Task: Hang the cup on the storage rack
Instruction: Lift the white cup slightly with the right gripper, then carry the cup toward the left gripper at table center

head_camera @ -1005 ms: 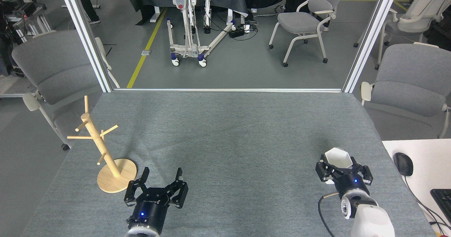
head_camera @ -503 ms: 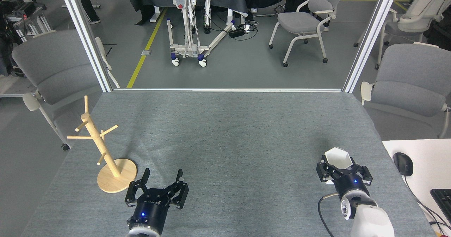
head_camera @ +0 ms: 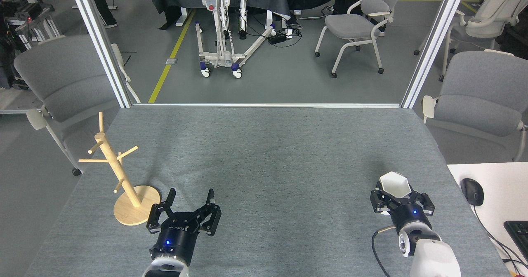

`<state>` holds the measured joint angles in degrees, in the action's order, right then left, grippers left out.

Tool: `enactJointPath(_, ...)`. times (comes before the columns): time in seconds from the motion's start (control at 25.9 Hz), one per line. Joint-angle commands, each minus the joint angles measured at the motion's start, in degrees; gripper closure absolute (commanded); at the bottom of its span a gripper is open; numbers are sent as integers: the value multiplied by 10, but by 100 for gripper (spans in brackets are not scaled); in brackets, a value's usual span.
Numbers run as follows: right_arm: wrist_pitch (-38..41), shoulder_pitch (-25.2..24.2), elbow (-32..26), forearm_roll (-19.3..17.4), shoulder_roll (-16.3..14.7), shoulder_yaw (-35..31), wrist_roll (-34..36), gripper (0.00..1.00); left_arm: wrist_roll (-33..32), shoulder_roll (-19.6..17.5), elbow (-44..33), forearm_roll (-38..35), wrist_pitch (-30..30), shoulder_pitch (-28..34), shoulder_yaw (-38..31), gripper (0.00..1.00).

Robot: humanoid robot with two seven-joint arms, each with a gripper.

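White cup (head_camera: pixel 394 184) sits clamped in right end effector (head_camera: pixel 399 195); left end effector (head_camera: pixel 190 196) gapes beside the storage rack (head_camera: pixel 123 178).

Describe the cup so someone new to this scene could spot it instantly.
Start at the grey felt table and go to its near right corner, beside the white desk with the black mouse. There the right gripper closes around the cup: small, plain white, faceted, mouth open, the only white thing on the felt.
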<state>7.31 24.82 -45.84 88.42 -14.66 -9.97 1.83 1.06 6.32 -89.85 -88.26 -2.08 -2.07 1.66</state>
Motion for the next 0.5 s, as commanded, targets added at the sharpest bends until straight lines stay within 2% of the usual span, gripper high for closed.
enactJointPath(0.0,1,0,-8,-2,0,-1,-3,40,3,0,-1,-1,-1,-4,1,0)
enactJointPath(0.08,-2,1,-32,-2,0,0,-5,41,3,-1,-1,-1,-1,-4,1,0)
enactJointPath(0.15,-22,5,-84,-2,2,-1,-14,42,3,-3,-1,-2,-2,-4,2,0)
enactJointPath(0.35,-73,-4,-257,-5,22,-6,-159,41,7,-13,2,-14,-6,1,4,1)
enactJointPath(0.46,-141,-21,-341,-6,50,5,-185,41,8,-21,2,-47,-12,3,10,1)
